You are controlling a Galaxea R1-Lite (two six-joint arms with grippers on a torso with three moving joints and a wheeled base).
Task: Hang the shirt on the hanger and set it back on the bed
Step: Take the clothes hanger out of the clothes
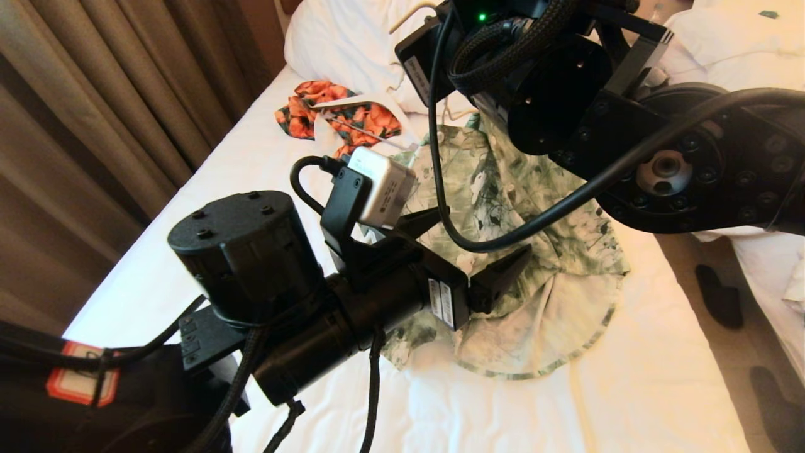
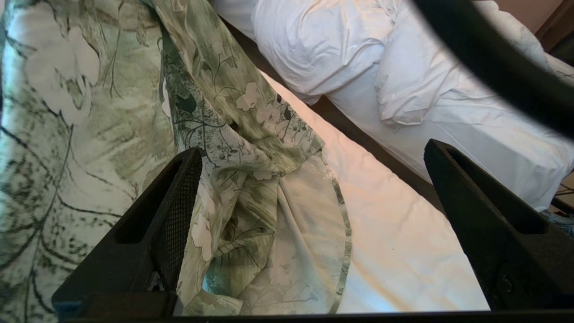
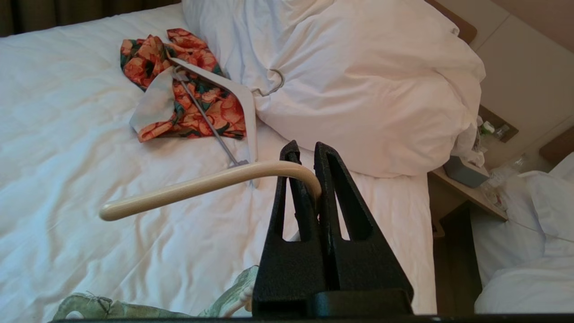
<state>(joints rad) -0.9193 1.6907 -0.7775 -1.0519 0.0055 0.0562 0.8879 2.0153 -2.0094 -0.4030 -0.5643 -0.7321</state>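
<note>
The green-and-white floral shirt rises at its top toward my right arm, while its hem lies spread on the bed. My right gripper is shut on the curved hook of the cream hanger. The hanger's arms are hidden below it, and a bit of shirt shows underneath. My left gripper hovers open at the shirt's lower side. In the left wrist view the left gripper has one finger against the folds of the shirt and nothing gripped.
An orange-and-black garment with a thicker white hanger lies near the big pillow. A second bed stands to the right across a narrow gap, with dark slippers on the floor. Curtains hang on the left.
</note>
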